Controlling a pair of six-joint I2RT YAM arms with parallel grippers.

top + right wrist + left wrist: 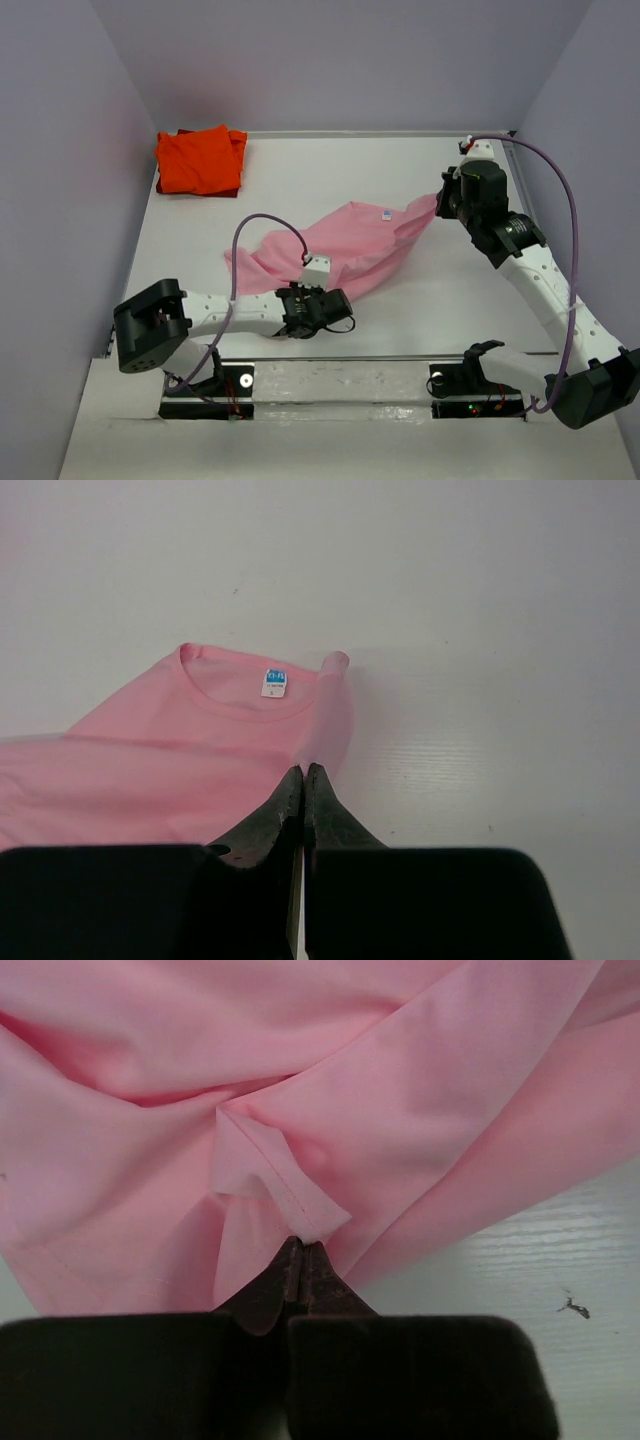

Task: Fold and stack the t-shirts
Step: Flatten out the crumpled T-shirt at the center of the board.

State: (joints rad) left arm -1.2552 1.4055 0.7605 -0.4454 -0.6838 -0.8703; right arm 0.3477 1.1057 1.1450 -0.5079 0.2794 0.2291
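Pink t-shirt (350, 245), crumpled, mid-table. Left gripper (303, 1252): jaws together, clamped on a stitched hem at the shirt's 6 o'clock edge. Right gripper (303, 770): jaws likewise closed tight, pinching a sleeve fold beside the labelled collar, at the shirt's 2 o'clock. Between them the cloth runs in a slack diagonal band. Orange-red t-shirt (200, 162) lies folded at the table's (450, 300) 10 o'clock corner. I judge the step to be spreading the pink one flat; next I need the left gripper to let go of the hem and re-grip while the right arm holds still.
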